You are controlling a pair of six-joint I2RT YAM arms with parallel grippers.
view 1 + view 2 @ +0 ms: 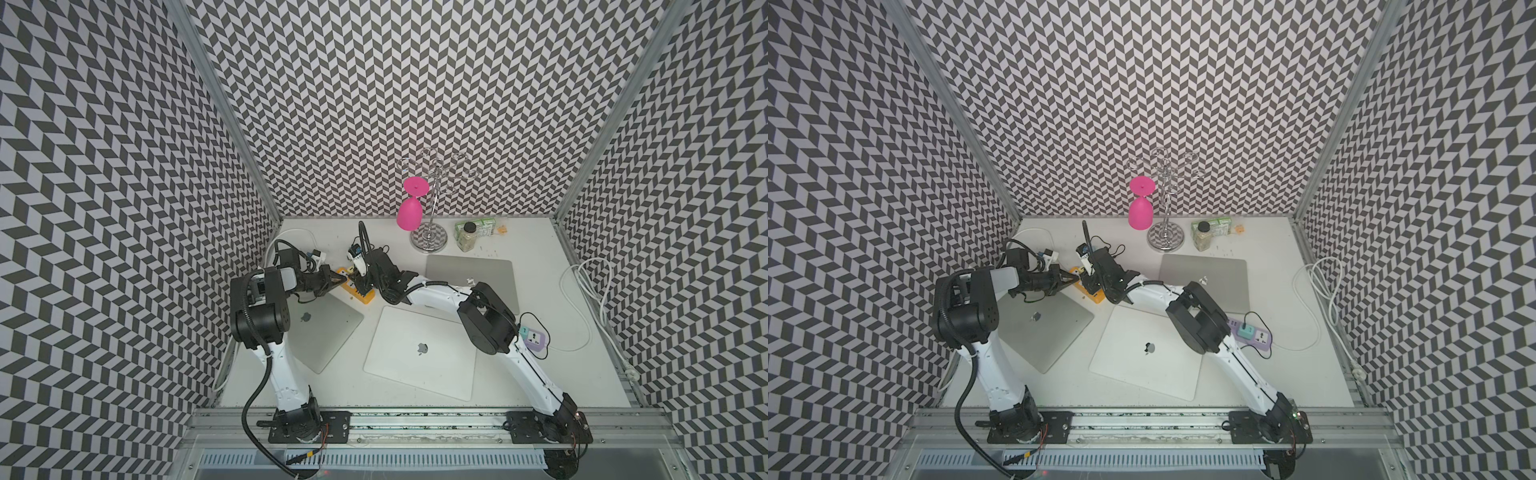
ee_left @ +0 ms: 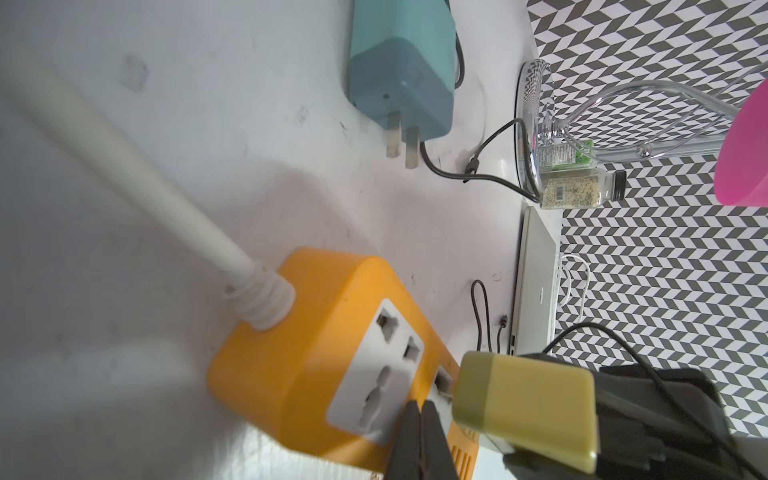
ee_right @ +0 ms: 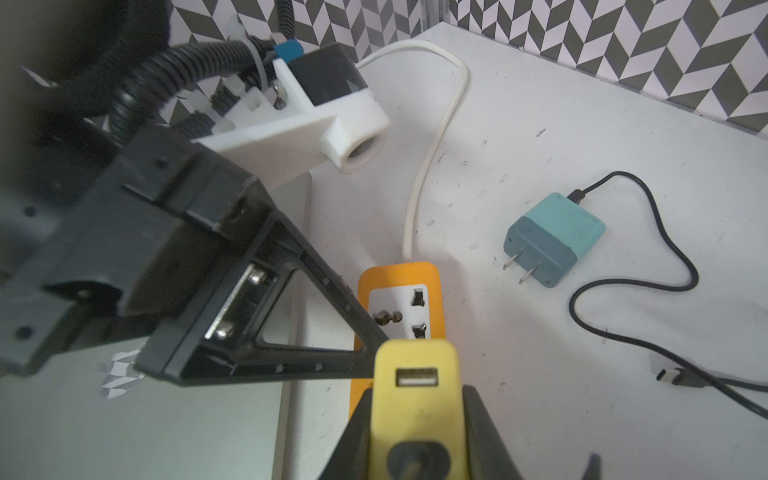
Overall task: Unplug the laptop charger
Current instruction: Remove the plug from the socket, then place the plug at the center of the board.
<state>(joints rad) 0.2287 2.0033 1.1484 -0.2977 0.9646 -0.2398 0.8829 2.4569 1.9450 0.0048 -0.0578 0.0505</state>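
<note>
Right wrist view: right gripper (image 3: pixel 415 415) clamps the yellow charger (image 3: pixel 413 374), prongs at the orange power strip (image 3: pixel 399 274), near the centre; left gripper (image 2: pixel 420 419), jaws closed and empty, tips on the strip; teal charger (image 3: pixel 552 239) lies loose nearby.

The left arm (image 1: pixel 276 365) and right arm (image 1: pixel 525 374) are white links with black joint housings (image 1: pixel 259 316). A ribbed black conduit (image 1: pixel 248 399) runs along the left one (zip-tied). The black triangular jaws show silver bolts, near a white wrist-camera mount (image 3: pixel 307 120).

Smooth matt plastic yellow charger (image 3: pixel 415 374), semi-glossy plastic orange power strip (image 2: pixel 291 365), matt plastic teal adapter (image 3: pixel 552 239), scuffed, speckled white tabletop (image 3: pixel 582 104), satin brushed-metal laptop (image 1: pixel 399 357), mirror-bright chrome stand (image 1: pixel 428 243), glossy plastic pink goblet (image 1: pixel 409 214), rubbery black cable (image 3: pixel 572 307)
</note>
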